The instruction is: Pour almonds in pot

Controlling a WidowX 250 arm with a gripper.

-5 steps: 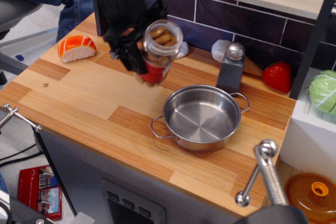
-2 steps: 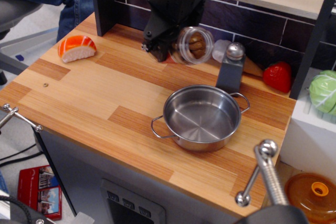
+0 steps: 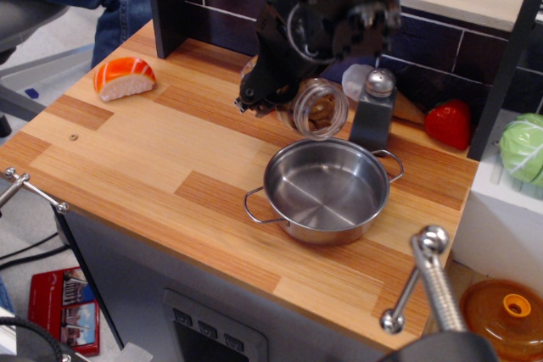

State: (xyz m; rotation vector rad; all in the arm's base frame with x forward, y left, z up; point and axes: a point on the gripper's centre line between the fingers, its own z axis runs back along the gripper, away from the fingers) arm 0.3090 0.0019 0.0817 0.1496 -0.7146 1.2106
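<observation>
Tilted to about level, a clear plastic jar point(image 3: 316, 108) hangs in the air above the far rim of a shallow round shiny stainless-steel pot point(image 3: 325, 190) with two small loop handles, its open mouth turned toward the camera and slightly down. Small brown oval almonds point(image 3: 319, 114) show through the mouth, bunched inside the jar, and the pot's floor looks bare and bright. A black robot claw point(image 3: 270, 97) is closed around the jar's body from the left and behind, though the bulky dark wrist above it hides most of the fingers, so the exact grip points are hard to make out. The pot sits on a light striped wooden worktop point(image 3: 153, 158), toward its right half, with one handle pointing to the front left and the other to the back right. Just behind the pot and to the right of the jar stands a grey shaker with a steel ball top point(image 3: 373, 112), upright, near the jar's mouth but apparently not touching it. An orange-and-white sushi toy point(image 3: 124, 76) lies well apart at the worktop's far left. A red toy strawberry-like piece point(image 3: 448, 123) rests at the back right, close to the dark tiled wall point(image 3: 441, 48), and a green cabbage toy point(image 3: 523, 148) sits off the worktop to the right.
</observation>
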